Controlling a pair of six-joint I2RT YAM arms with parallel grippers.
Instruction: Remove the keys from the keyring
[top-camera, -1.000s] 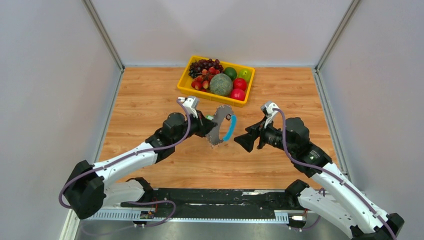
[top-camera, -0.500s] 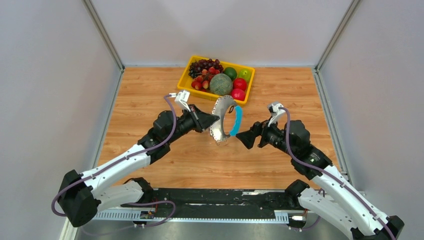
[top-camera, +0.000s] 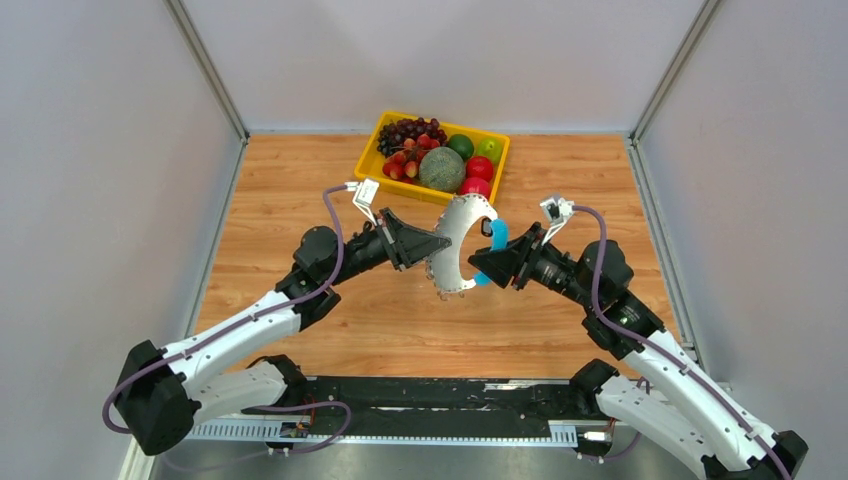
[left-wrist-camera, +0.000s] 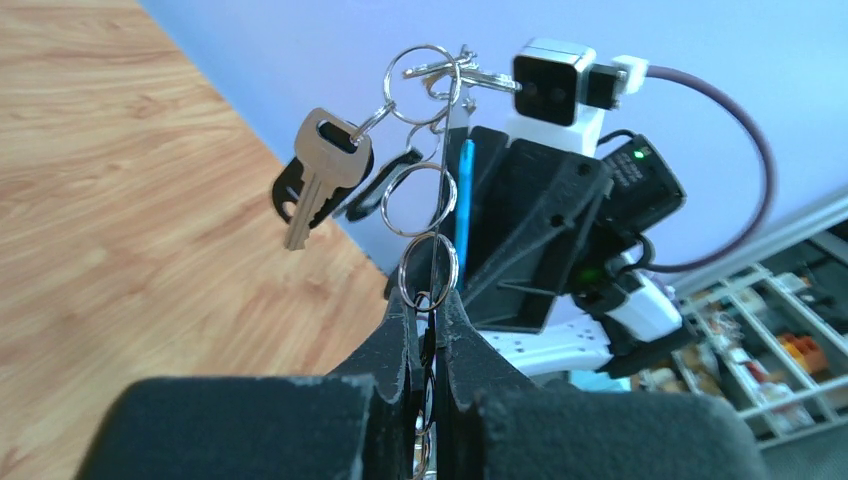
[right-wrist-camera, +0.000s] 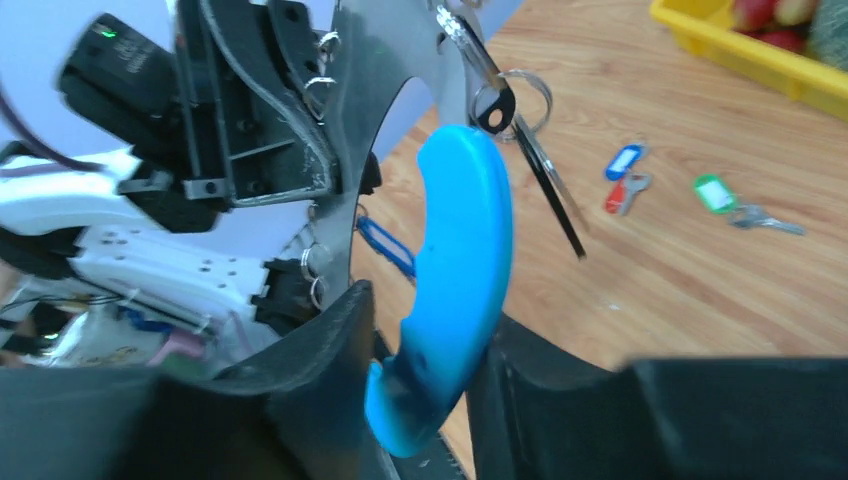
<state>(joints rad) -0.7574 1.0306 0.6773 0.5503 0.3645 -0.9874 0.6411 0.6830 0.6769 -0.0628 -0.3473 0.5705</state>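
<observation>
Our right gripper (top-camera: 487, 262) has moved in, jaws pinching the keyring (top-camera: 455, 228) at its blue section (right-wrist-camera: 460, 250). Our left gripper (top-camera: 438, 243) pinches the grey edge, so both ends are held and the keys (left-wrist-camera: 318, 165) come next.

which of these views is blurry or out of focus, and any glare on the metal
Top external: sharp, evenly lit, the keyring metal shining pale. Left wrist: the silver key is crisp, the left gripper up close is soft, the shelves behind blurred. Right wrist: the blue section and right gripper are soft and smeared; the tagged keys beyond read clearer.
</observation>
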